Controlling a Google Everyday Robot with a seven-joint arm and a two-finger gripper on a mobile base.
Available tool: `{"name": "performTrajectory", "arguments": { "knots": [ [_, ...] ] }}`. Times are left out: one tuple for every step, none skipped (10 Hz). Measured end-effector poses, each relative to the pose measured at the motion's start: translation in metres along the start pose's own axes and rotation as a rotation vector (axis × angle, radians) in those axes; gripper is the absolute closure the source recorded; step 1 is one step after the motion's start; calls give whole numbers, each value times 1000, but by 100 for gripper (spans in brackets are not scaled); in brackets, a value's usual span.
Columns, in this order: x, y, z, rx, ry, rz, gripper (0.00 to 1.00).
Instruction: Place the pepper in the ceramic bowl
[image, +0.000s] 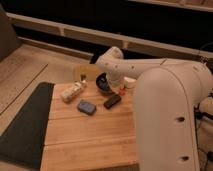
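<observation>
While the white arm (150, 65) reaches across the wooden tabletop (90, 135), its hand (116, 86) is raised well above the table, in view by the right rim of the ceramic bowl (103, 83), largely masked by the arm, and is clenched. The pepper (121, 91) shows as a small red-orange spot just beside that rim, at the hand; whether it is gripped cannot be told. Nearby lie a blue block (86, 106), a dark bar (112, 101) and a pale packet (71, 92). No legible writing on any item.
</observation>
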Motion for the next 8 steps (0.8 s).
{"name": "performTrajectory", "arguments": {
  "knots": [
    [1, -24, 1, 31, 11, 11, 100],
    [-6, -38, 3, 50, 15, 5, 100],
    [-14, -43, 6, 51, 9, -7, 100],
    [-28, -46, 12, 45, -14, -33, 100],
    [-44, -44, 18, 37, -45, -71, 100],
    [-62, -39, 21, 28, -73, -109, 100],
    [-77, -34, 25, 13, -99, -150, 100],
    [-90, -28, 30, -10, -131, -193, 100]
  ]
}}
